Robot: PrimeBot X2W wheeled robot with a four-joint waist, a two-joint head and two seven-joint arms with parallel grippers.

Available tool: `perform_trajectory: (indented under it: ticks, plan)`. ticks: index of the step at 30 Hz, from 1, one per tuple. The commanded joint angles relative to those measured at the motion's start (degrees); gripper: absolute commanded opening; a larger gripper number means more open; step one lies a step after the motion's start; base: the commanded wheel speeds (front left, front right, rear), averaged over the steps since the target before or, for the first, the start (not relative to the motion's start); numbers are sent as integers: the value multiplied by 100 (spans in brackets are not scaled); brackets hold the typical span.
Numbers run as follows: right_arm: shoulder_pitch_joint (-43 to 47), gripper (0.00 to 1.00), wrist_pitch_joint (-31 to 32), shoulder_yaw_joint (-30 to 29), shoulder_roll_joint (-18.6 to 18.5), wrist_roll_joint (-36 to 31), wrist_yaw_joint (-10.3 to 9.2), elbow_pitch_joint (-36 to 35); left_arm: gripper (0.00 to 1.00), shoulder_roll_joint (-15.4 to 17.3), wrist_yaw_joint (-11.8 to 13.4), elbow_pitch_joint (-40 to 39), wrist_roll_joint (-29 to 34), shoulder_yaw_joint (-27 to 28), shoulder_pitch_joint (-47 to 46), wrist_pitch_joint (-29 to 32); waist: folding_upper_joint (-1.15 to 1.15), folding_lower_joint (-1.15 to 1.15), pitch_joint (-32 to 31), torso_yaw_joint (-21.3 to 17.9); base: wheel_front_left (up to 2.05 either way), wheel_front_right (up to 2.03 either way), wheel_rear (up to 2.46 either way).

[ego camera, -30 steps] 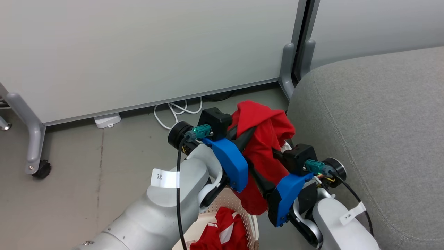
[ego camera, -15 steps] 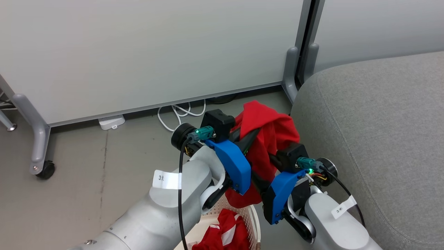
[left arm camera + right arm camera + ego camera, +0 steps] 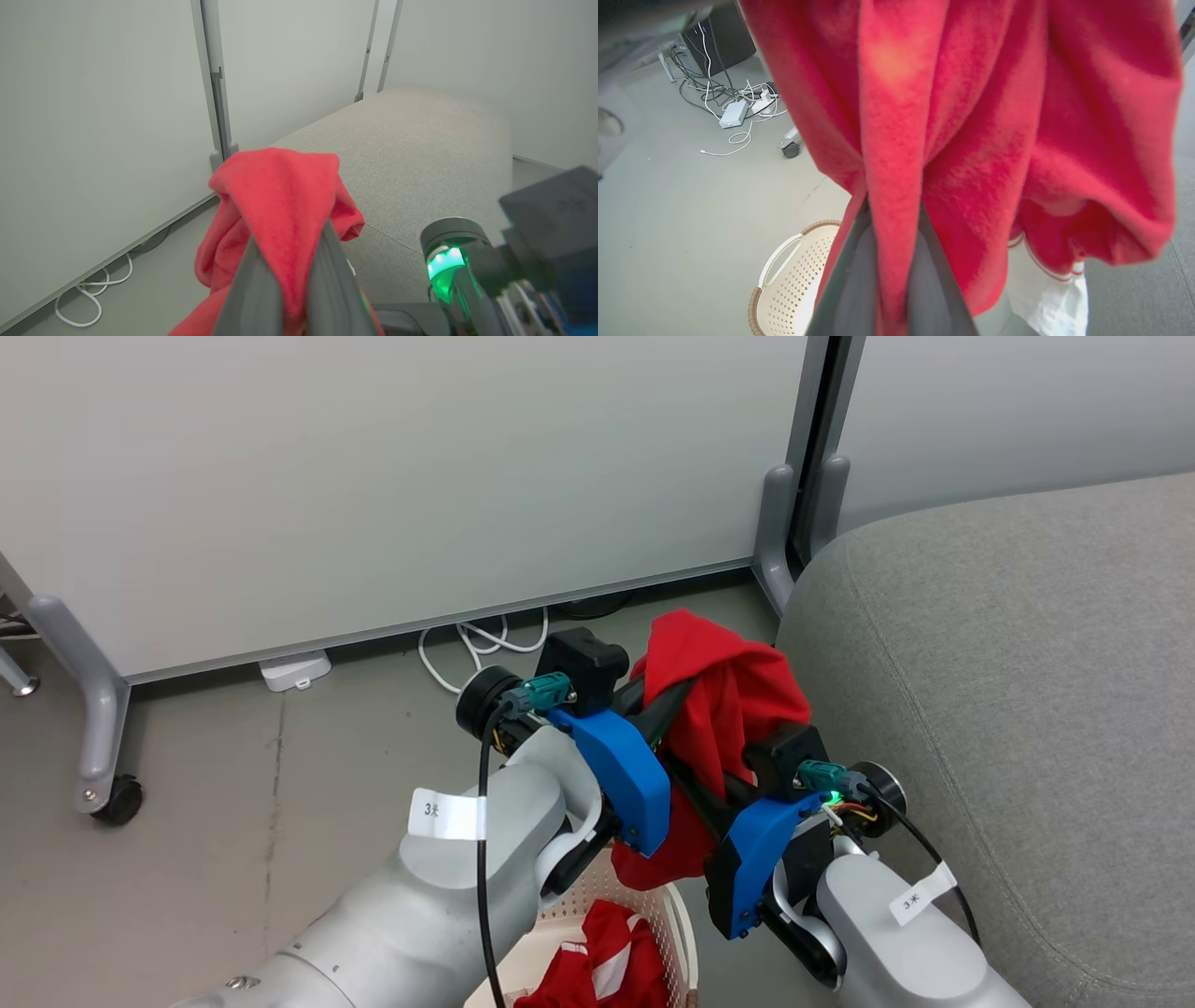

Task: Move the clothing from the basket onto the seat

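A bright red shirt (image 3: 724, 686) hangs bunched between my two grippers, above the floor and just left of the grey seat (image 3: 1008, 663). My left gripper (image 3: 672, 705) is shut on its upper fold (image 3: 280, 186), with the fingers (image 3: 252, 284) pinching the cloth. My right gripper (image 3: 695, 784) is shut on it lower down, and red fabric (image 3: 971, 116) drapes over those fingers (image 3: 924, 289); a white cuff (image 3: 1045, 289) dangles below. The cream perforated basket (image 3: 674, 917) stands under my arms with a second red garment with white trim (image 3: 597, 961) inside. Its brown rim and white handle (image 3: 780, 261) show in the right wrist view.
Pale partition panels stand behind, with a post foot (image 3: 775, 537) beside the seat's corner and a castor (image 3: 117, 798) at the left. White cables (image 3: 476, 639) and a small white box (image 3: 294, 667) lie along the wall base. More cables and a power strip (image 3: 733, 114) lie on the floor.
The right gripper has shut on the shirt. The right gripper has drawn closer to the left. The head view has shifted slightly.
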Motion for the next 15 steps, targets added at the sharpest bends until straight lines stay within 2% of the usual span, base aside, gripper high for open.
perform_trajectory:
  ticks: [1, 5, 6, 8, 9, 11, 15]
  plan:
    - [-92, 0, -46, 18, -12, 24, 1, 40, 0, 1, 15, 13, -36, -2, -115, -31, 0, 0, -1, -4, 0, 0, 0]
    - [-118, 0, -99, 44, -12, 23, 1, 90, 0, 1, 25, 35, -43, -10, -125, -44, 0, 0, -7, -15, 0, 0, 0]
    - [-119, 0, -110, 51, -12, 18, 1, 102, 13, 1, 32, 38, -41, -2, -126, -44, 0, 0, -11, -18, 0, 0, 0]
    - [-137, 0, -135, 61, -12, -59, 1, 144, 23, 2, 41, 48, -38, 13, -118, -50, 0, 0, -21, -25, 0, 0, 0]
    - [-146, 0, -137, 60, -12, -63, 1, 156, 37, 2, 50, 53, -22, 27, -121, -54, 0, 0, -21, -27, 0, 0, 0]
    - [-158, 0, -153, 50, -12, -92, 1, 177, 100, 2, 65, 47, 30, 95, -112, -61, 0, 0, -21, -28, 0, 0, 0]
    - [-172, 0, -184, 5, -12, -165, 1, 196, 100, 90, 144, -141, 288, 472, 105, -52, 0, 0, -6, -17, 0, 0, 0]
